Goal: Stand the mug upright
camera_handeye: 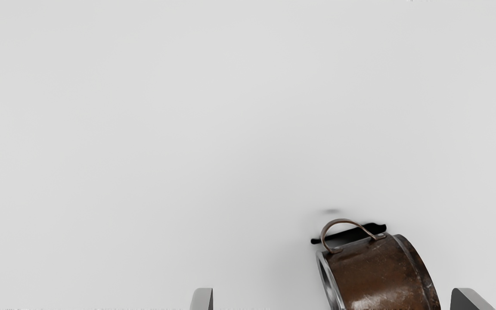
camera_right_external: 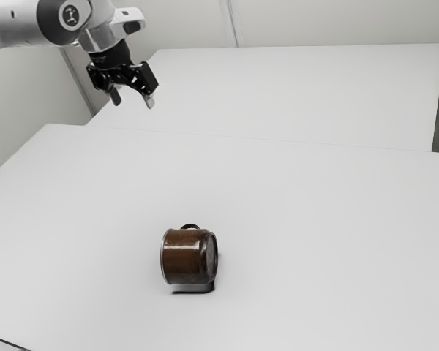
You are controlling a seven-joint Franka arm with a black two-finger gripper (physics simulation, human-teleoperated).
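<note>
In the exterior view, the arm (camera_right_external: 18, 25) comes in from the exterior view's upper left, white and grey with a dark round joint cover. At its end, the black end effector (camera_right_external: 133, 102) hangs in the air above the far left part of the scene, tilted, its two fingers parted and pointing down. It is released, with a gap between the fingertips, and well apart from the mug.

The brown mug (camera_right_external: 186, 256) lies on its side on the white bench (camera_right_external: 336, 278), nearer than the end effector and a little left of the middle. Its mouth, edged by a thin metal rim, faces the exterior view's left, and its round base faces the exterior view's right. The handle (camera_right_external: 190, 226) shows on the far side of the body. A dark shadow lies along the near side of the mug. Beyond the bench is another white surface (camera_right_external: 300, 95), with a pale wall (camera_right_external: 336, 22) behind it.

In the wrist view, the two fingers (camera_handeye: 202, 299) stand wide apart. The mug lies on the bench beyond the fingertips, seen between them but closer to one. Its base end is toward that closer finger, while its open mouth and rim are toward the other. The looped handle stands out from the side away from the fingers, over a black patch of shadow. The body looks worn and mottled, with a glossy highlight.
</note>
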